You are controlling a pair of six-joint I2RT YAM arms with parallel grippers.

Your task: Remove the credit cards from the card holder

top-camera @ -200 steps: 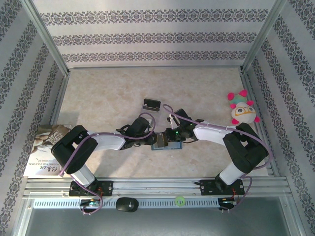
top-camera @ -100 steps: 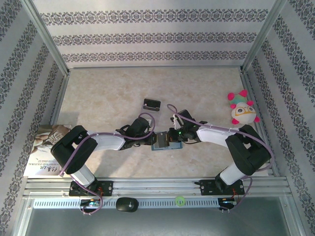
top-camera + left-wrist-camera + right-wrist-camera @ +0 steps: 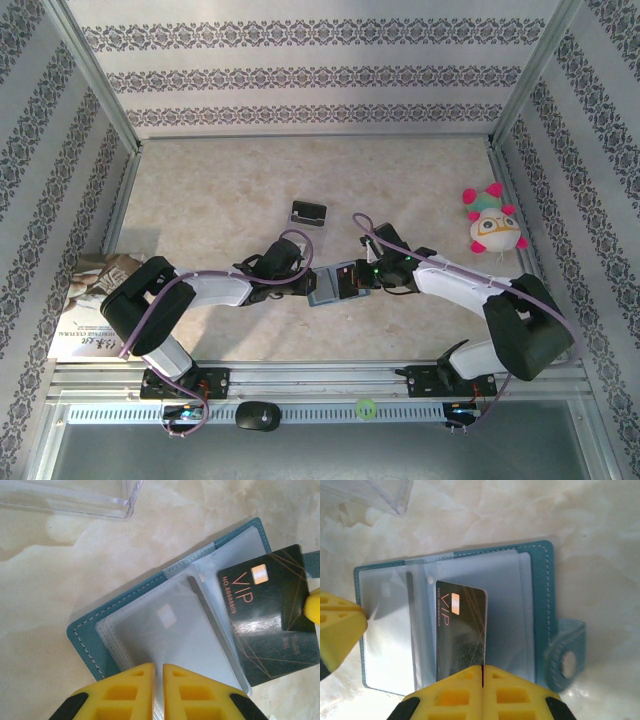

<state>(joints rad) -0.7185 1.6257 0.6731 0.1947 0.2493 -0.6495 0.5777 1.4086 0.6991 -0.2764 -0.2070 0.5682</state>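
Card (image 3: 461,625) slid out rightward, right pincer (image 3: 482,669) clamped

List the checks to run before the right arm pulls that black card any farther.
1. Grip: right pincer shut on black VIP card: ok.
2. Anchor: left pincer clamped on card holder at its edge: ok.
3. Card holder lying open on the table: ok.
4. Card fully out of its sleeve: cannot tell; it overlaps the pages.
5. Obstacle: clear stand apart from card holder: ok.
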